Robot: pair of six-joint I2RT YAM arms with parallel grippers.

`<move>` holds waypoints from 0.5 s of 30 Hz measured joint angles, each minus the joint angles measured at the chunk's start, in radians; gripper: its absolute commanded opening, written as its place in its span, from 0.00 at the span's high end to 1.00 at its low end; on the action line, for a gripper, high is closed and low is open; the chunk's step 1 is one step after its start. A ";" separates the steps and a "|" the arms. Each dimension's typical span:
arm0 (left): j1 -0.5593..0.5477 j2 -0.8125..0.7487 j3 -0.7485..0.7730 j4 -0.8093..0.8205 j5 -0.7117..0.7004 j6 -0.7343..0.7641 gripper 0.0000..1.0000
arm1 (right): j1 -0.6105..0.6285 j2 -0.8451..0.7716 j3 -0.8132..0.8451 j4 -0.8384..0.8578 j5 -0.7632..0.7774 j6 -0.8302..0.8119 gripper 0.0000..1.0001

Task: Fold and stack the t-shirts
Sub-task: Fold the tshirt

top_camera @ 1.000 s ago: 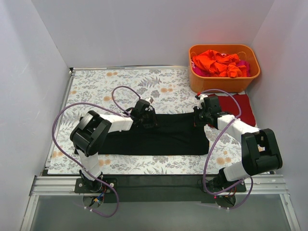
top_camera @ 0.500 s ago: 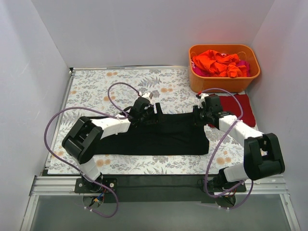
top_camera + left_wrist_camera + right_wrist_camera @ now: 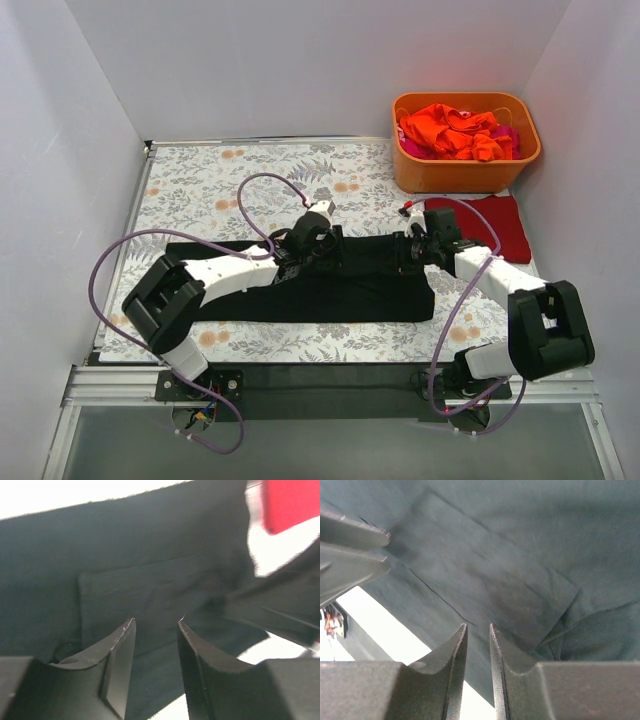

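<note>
A large black t-shirt (image 3: pixel 330 295) lies folded into a long band across the near half of the table. My left gripper (image 3: pixel 325 243) hovers over its far edge near the middle, jaws open, with only black fabric (image 3: pixel 150 555) below them (image 3: pixel 156 621). My right gripper (image 3: pixel 410 250) is over the band's far right end. Its jaws (image 3: pixel 478 625) stand a narrow gap apart with nothing between them, above black cloth (image 3: pixel 520 555). A dark red t-shirt (image 3: pixel 485 225) lies flat to the right and also shows in the left wrist view (image 3: pixel 295 500). Orange t-shirts (image 3: pixel 450 130) and a pink one (image 3: pixel 508 135) sit in the tub.
The rigid orange tub (image 3: pixel 465 172) stands at the back right, just behind the red shirt. The floral tablecloth (image 3: pixel 220 180) covers the table. White walls enclose the left, back and right sides. Purple cables loop over both arms.
My left gripper has moved right along the black shirt's far edge, toward the right gripper. My right gripper has shifted slightly left and nearer. The shirt stays a folded band.
</note>
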 measured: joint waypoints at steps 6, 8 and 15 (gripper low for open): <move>0.006 0.153 0.010 -0.038 -0.056 -0.011 0.66 | -0.004 0.109 -0.039 0.001 -0.008 0.000 0.74; 0.016 0.173 0.019 -0.039 -0.060 -0.025 0.67 | -0.018 0.132 -0.057 -0.003 -0.010 0.003 0.74; 0.044 0.177 0.024 -0.038 -0.069 -0.049 0.61 | -0.063 0.130 -0.058 -0.024 -0.032 -0.004 0.74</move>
